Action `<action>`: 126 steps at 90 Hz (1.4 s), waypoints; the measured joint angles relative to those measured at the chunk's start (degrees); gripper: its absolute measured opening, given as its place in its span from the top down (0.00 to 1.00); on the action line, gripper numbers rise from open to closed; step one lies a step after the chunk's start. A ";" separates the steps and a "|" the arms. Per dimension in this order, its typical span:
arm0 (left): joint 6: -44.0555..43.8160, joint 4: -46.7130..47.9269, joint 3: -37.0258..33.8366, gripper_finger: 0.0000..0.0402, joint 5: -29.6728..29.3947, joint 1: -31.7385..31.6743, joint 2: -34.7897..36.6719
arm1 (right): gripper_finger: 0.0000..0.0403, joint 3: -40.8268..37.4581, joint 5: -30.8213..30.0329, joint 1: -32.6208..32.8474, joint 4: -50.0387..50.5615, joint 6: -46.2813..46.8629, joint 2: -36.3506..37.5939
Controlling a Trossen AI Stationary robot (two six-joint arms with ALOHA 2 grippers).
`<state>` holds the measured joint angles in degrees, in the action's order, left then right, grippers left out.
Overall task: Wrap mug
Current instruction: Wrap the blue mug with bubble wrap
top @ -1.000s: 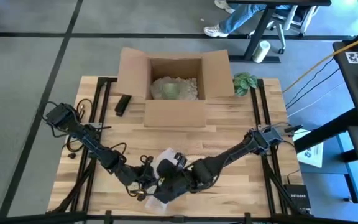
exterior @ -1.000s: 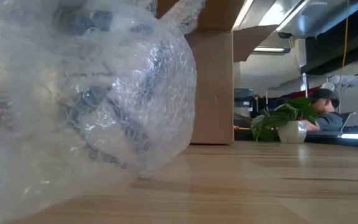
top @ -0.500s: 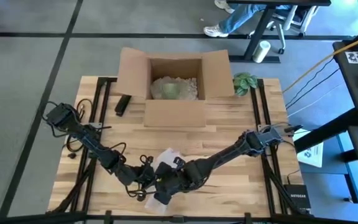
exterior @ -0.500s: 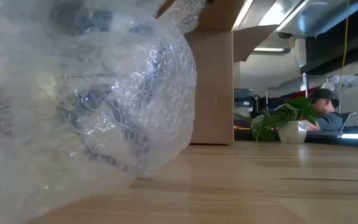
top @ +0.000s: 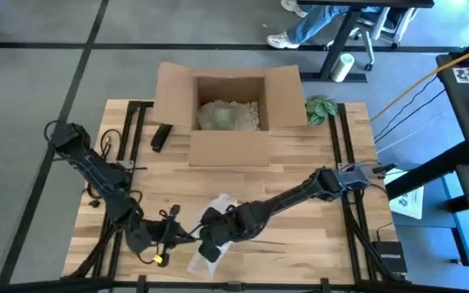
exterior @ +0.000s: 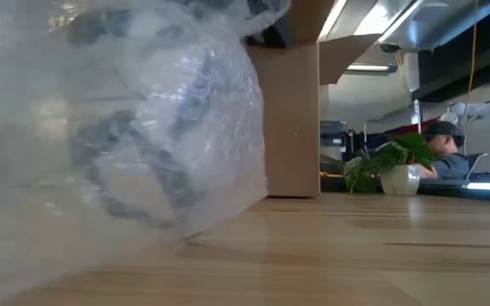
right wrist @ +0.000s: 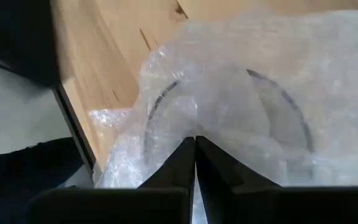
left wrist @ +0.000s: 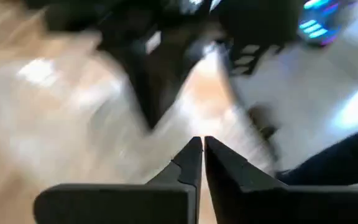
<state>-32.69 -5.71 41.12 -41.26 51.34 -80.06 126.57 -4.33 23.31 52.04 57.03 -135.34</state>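
The mug shows as a round rim (right wrist: 229, 106) inside a clear bubble wrap bundle (exterior: 100, 144) near the table's front edge; a loose end of the wrap (top: 218, 202) lies on the wood. My right gripper (right wrist: 194, 144) is shut at the bundle's surface, and the high view places it over the bundle (top: 208, 242). Just left of the bundle, my left gripper (left wrist: 198, 144), also in the high view (top: 177, 236), is shut with nothing between its fingers. My right gripper meets the bubble wrap (right wrist: 197, 127) over the mug with its fingertips closed together. Whether a layer of wrap is pinched between them is hidden by the fingers themselves. The bundle rests on the table.
An open cardboard box (top: 228, 114) with filling stands at the far middle; in the low view it is behind the bundle (exterior: 292, 119). A small potted plant (top: 322, 107) is to its right and a black object (top: 160, 136) to its left. Bare wood lies between.
My left gripper has drawn back from the bundle toward the table's left and near edges. My right gripper has gone toward the table's left edge with the bundle, which has shifted and changed shape in the low view.
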 joint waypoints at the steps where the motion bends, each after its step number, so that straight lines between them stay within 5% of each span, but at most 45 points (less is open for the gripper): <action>1: -0.72 0.64 0.00 1.00 -0.38 0.19 0.03 | 1.00 -0.12 0.17 -0.07 -0.11 0.05 0.01; 16: -6.87 6.54 -0.04 1.00 -2.27 0.87 -0.21 | 1.00 -2.10 4.13 -1.38 -0.39 1.25 -0.51; 39: -3.30 2.96 -0.04 1.00 1.17 -1.63 -0.81 | 1.00 -1.91 10.30 -2.16 -3.02 0.86 -3.26; 70: 5.48 -11.85 -0.02 1.00 5.50 -5.19 -6.07 | 1.00 -0.14 9.80 -1.95 -2.33 -1.45 -3.74; 109: 3.13 -14.60 0.24 1.00 12.00 -10.53 -12.05 | 1.00 0.09 6.74 -0.58 -0.98 -1.84 -2.77; 126: 2.85 -15.25 0.15 1.00 12.15 -10.53 -12.12 | 1.00 8.14 0.99 0.86 7.54 -3.89 -2.06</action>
<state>-29.85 -20.97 41.28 -29.11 40.82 -92.18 134.71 -3.33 24.17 59.58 53.14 -137.40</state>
